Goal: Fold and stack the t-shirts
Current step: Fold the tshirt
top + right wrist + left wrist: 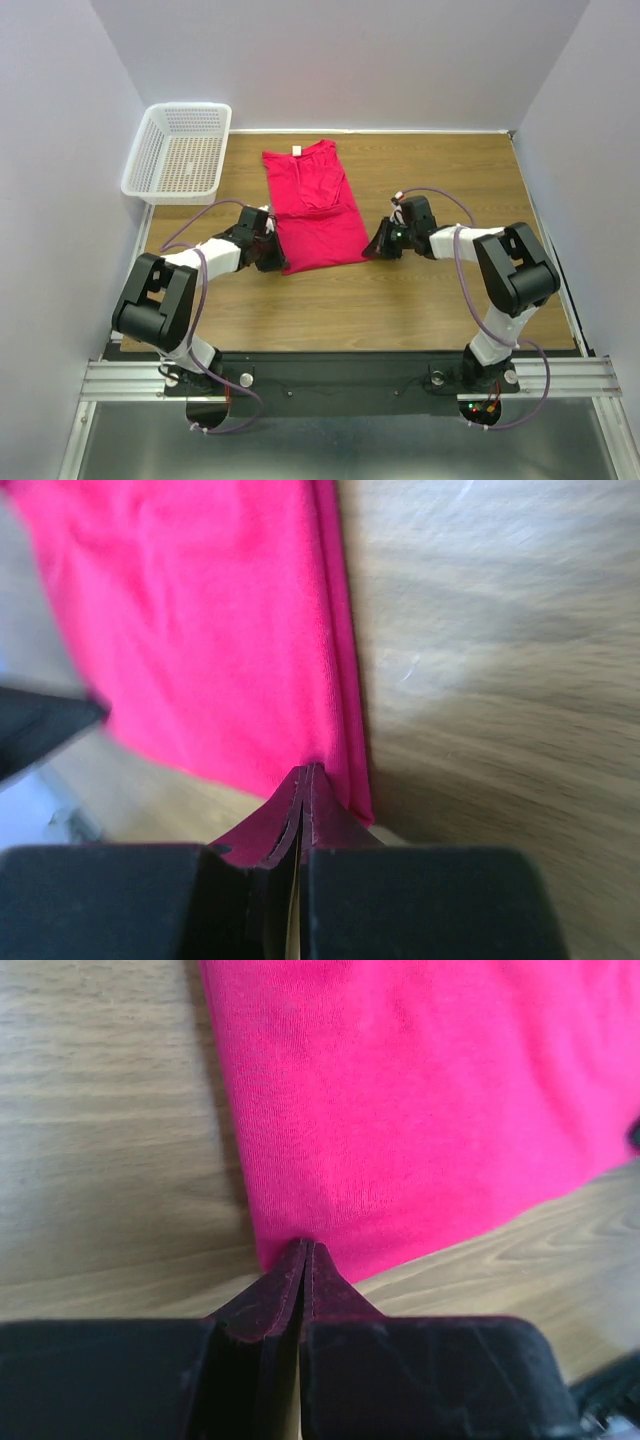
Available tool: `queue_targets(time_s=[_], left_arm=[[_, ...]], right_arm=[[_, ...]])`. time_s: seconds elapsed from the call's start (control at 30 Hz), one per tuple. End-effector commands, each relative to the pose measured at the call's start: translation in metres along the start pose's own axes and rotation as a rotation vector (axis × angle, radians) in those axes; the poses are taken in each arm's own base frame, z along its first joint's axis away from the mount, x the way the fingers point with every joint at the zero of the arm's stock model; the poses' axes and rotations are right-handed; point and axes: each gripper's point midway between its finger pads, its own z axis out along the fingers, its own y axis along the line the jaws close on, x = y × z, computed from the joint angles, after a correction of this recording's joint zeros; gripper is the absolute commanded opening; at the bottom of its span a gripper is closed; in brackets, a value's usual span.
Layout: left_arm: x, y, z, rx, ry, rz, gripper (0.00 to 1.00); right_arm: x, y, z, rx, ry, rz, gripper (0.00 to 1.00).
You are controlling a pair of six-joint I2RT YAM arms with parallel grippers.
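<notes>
Both near hem corners of the crimson-pink t-shirt [312, 205] pinched, left pincer [281, 261] closed on one, right pincer [371, 250] on the other. Lies flat on the wooden surface [450, 300], long axis running away from the arms, white neck label [297, 151] farthest; likely calls for a forward fold.

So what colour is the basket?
White basket, clearest in the top external view.

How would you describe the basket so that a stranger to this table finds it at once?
Start at the wooden table and go to its far left corner. The basket sits there, left of the pink t-shirt. It alone is white and made of open mesh.
</notes>
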Motion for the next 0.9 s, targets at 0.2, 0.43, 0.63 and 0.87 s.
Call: queue_targets(time_s=[0.2, 0.43, 0.63, 0.87], left_arm=[[0.033, 0.034, 0.006, 0.014, 0.14, -0.093, 0.03], [-0.032, 0.002, -0.035, 0.057, -0.093, 0.019, 0.29], [-0.093, -0.025, -0.034, 0.079, -0.192, 0.098, 0.32], [-0.124, -0.026, 0.003, 0.041, -0.171, 0.146, 0.32]], right_arm=[[0.01, -0.05, -0.007, 0.051, 0.004, 0.092, 0.01], [-0.05, 0.031, -0.037, -0.164, -0.085, -0.042, 0.01], [-0.086, 0.065, -0.018, -0.285, -0.061, -0.148, 0.01], [-0.131, 0.087, 0.014, -0.367, -0.07, -0.228, 0.01]])
